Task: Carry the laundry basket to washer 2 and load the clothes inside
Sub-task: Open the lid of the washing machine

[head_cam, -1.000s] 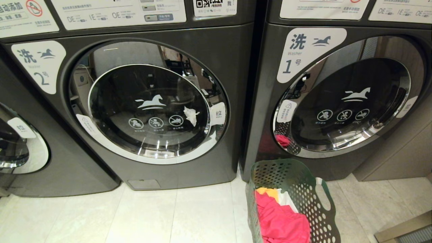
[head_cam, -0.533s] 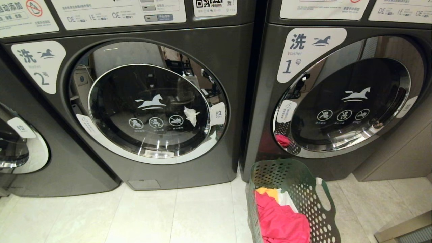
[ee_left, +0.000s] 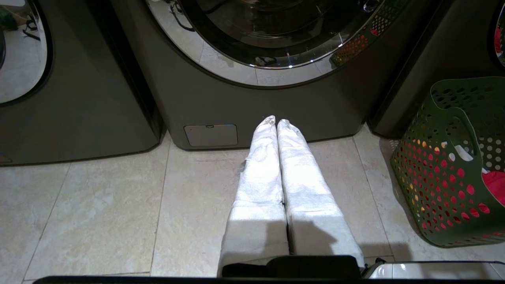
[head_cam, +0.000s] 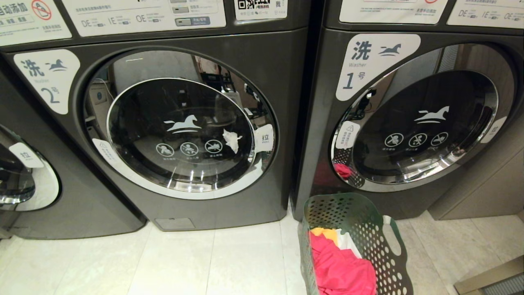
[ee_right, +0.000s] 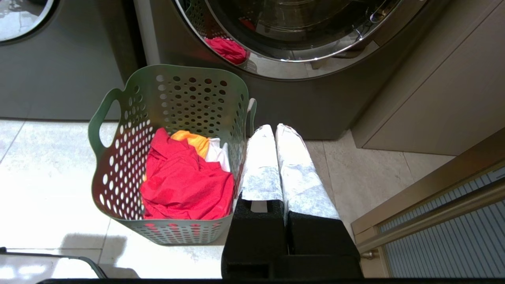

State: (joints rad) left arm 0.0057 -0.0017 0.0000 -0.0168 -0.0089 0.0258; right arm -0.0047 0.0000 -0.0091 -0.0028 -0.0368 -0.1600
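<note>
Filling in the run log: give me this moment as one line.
laundry basket: on floor before washer 1 | clothes: in basket | washer 2: door closed | left gripper: shut, empty | right gripper: shut, empty

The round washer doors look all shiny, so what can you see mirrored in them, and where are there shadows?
Head view: washer 2 has a chrome door ring mirroring the room; the ring on washer 1 mirrors the laundry basket and the pink of the clothes. Left wrist view: the basket casts a shadow on the floor beside it. Right wrist view: a soft shadow lies on the tiles near the basket.

White cloth-wrapped fingers (paired, tapering) on black mounts.
</note>
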